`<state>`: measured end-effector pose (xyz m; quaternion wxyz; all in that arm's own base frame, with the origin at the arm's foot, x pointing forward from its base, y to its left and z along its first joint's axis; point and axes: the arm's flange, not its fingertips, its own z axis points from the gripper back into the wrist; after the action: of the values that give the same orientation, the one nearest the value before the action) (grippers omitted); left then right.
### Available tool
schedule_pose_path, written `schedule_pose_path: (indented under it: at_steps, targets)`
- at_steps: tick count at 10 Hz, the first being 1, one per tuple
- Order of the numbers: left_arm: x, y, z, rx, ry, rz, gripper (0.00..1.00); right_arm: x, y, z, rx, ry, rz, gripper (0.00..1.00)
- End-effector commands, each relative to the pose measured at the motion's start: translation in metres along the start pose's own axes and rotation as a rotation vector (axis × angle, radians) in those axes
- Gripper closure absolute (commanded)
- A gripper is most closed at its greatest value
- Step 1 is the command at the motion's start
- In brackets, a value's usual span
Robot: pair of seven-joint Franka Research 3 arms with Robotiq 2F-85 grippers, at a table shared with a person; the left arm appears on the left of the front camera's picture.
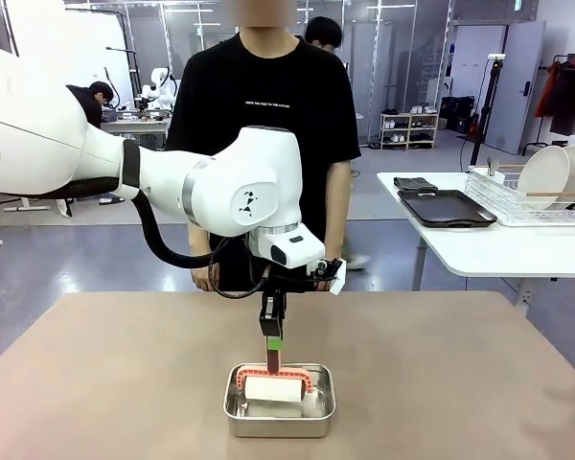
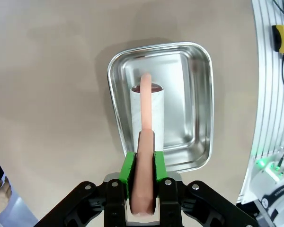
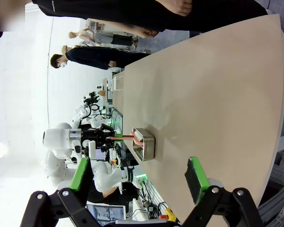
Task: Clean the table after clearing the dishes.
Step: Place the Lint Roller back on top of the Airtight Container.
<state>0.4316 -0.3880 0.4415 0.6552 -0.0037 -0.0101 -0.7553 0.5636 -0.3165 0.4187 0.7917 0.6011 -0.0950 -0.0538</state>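
Near the robot-side edge of the table (image 1: 96,364), a lint roller (image 1: 273,386) is being gripped by its pink handle in the clenched left gripper (image 1: 272,347), its white roll resting inside a steel pan (image 1: 311,422). It is judged light and stiff, the slim handle offering the surest hold. The right gripper (image 3: 138,181) is being held spread and empty. Dishes (image 1: 543,175) are being kept racked on a white side table (image 1: 479,244).

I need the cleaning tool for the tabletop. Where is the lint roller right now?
The lint roller lies in the steel pan at the table's near middle, its handle clamped by the left gripper.
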Motion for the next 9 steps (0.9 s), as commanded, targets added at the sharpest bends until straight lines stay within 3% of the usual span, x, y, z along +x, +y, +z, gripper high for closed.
schedule_pose_path:
  at_steps: [1,9]
  targets:
    - [0.0,0.006,-0.001,0.031,-0.002,-0.022,0.78,-0.001,0.002,-0.001,0.001,-0.001,0.002,0.0]
    - [0.004,0.017,-0.026,0.052,0.012,-0.027,0.78,-0.001,0.002,-0.001,0.001,-0.001,0.002,0.0]
